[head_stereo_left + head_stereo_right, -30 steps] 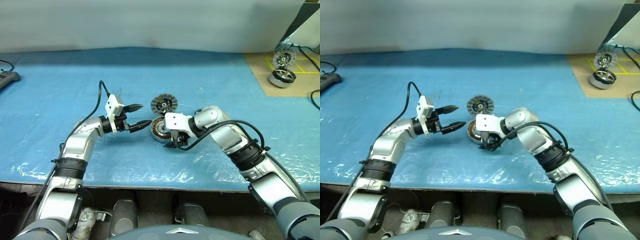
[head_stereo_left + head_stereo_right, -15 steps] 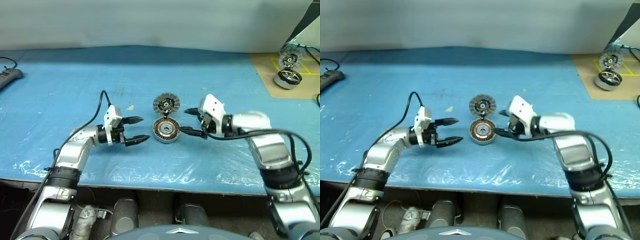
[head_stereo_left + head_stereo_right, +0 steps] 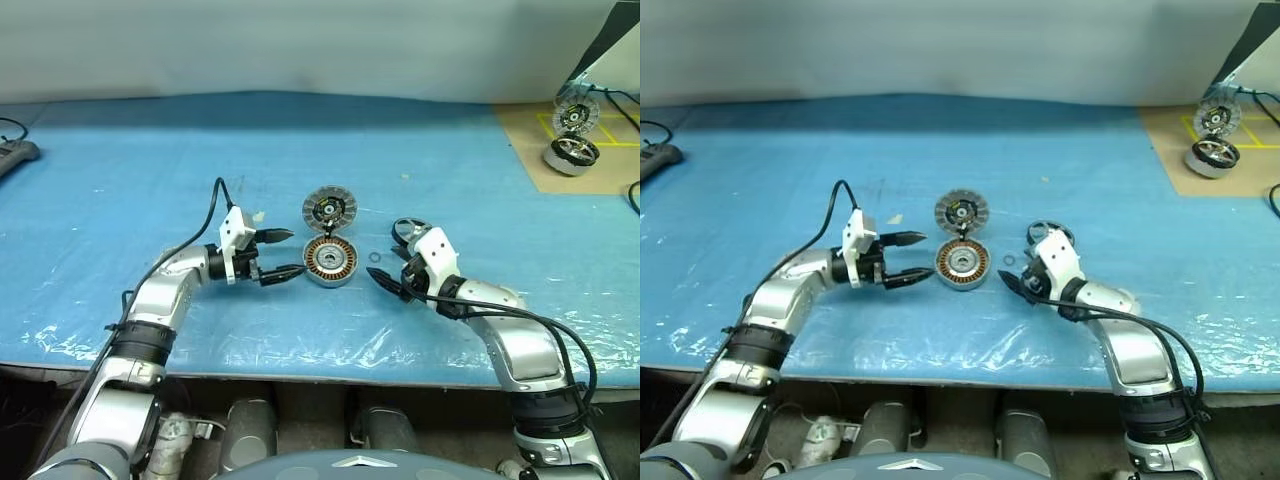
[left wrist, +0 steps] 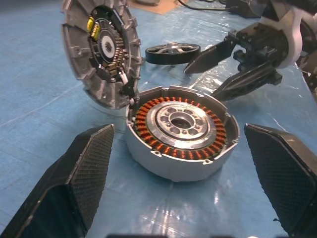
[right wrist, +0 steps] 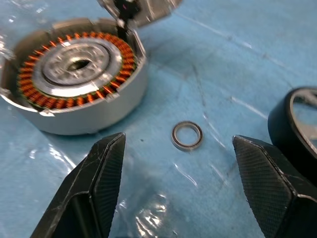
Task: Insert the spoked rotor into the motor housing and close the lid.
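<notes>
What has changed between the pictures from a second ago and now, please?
The right gripper, which was down over the motor housing, has swung away to the housing's right and now hovers open and empty, uncovering the spoked rotor and a small washer ring on the blue table. The left gripper stays open beside the housing, slightly lower. The housing and its raised lid have not moved.

No text, label, brand, number or sign can be read anywhere: not on the motor housing (image 4: 181, 134), its lid (image 4: 101, 52), the spoked rotor (image 4: 173, 52) or the desk (image 3: 120, 170).
</notes>
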Controlling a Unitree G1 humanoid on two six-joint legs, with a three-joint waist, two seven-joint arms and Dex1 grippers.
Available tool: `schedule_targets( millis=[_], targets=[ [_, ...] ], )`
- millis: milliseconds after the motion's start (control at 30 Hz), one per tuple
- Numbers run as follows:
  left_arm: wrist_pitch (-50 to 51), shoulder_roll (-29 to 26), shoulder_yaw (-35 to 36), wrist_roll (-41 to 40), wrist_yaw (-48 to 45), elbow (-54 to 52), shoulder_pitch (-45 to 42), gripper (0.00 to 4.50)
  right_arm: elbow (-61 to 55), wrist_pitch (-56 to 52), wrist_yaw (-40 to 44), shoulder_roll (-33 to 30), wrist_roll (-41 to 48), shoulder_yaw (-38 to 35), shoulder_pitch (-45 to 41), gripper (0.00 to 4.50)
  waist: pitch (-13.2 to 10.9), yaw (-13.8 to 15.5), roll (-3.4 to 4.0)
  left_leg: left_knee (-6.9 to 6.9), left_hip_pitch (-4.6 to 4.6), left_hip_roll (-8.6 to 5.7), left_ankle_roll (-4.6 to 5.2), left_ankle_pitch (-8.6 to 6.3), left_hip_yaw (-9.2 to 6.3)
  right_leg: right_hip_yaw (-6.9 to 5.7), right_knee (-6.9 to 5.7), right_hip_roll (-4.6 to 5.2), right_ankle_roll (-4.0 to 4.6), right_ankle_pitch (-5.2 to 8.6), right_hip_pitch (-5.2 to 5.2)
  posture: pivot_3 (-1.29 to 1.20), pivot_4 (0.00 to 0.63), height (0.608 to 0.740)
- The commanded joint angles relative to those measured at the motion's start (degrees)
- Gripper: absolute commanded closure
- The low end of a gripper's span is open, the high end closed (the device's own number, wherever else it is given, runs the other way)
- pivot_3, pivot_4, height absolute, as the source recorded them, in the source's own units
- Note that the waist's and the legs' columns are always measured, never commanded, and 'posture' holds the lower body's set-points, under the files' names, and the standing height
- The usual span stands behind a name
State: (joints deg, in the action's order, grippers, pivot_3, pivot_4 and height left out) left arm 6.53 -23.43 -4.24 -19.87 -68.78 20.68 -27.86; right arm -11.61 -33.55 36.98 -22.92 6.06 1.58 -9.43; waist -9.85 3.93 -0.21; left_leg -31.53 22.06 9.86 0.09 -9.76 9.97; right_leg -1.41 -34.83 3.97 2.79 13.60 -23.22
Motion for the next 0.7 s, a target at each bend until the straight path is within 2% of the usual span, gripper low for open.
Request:
schedule_targets(
  millis=[33,200,400,700],
  targets=[
    [-1.47,-0.86,0.96,-0.63,-1.07,-2.51,1.44,0.00,3.34,3.31,-1.74,0.41,-0.58,0.56,-1.50,0.85,0.00,-0.02,0.00,0.01,0.00,0.00,0.00,0.00,0.00,0.00,0.00,0.00,0.00,0.00,-0.01,0.00,0.150,0.740],
    [0.36,-1.79,1.01,-1.38,-0.01,-9.30,5.48,0.00,6.57,5.81,-2.94,1.18,-1.15,2.48,-1.84,0.85,0.00,-0.02,0.01,0.11,-0.03,0.03,0.05,-0.01,0.00,-0.03,0.00,-0.01,0.01,0.01,0.00,0.00,0.150,0.740],
    [3.54,-1.71,0.46,-1.40,1.86,-13.00,5.79,0.00,7.07,7.57,-3.08,0.97,-2.22,5.54,-1.61,0.85,0.01,0.02,0.01,0.01,-0.30,0.02,0.10,-0.05,0.00,-0.02,-0.03,0.01,0.01,0.00,0.30,0.00,0.150,0.740],
    [6.93,-2.03,0.65,-1.66,2.95,-13.34,2.31,0.00,8.26,8.19,-3.02,-0.66,-1.72,4.75,-1.41,3.89,0.01,0.02,0.01,0.03,-0.30,0.01,0.09,-0.04,0.01,-0.02,-0.01,0.01,0.01,0.00,0.31,0.00,0.150,0.740]
  ],
)
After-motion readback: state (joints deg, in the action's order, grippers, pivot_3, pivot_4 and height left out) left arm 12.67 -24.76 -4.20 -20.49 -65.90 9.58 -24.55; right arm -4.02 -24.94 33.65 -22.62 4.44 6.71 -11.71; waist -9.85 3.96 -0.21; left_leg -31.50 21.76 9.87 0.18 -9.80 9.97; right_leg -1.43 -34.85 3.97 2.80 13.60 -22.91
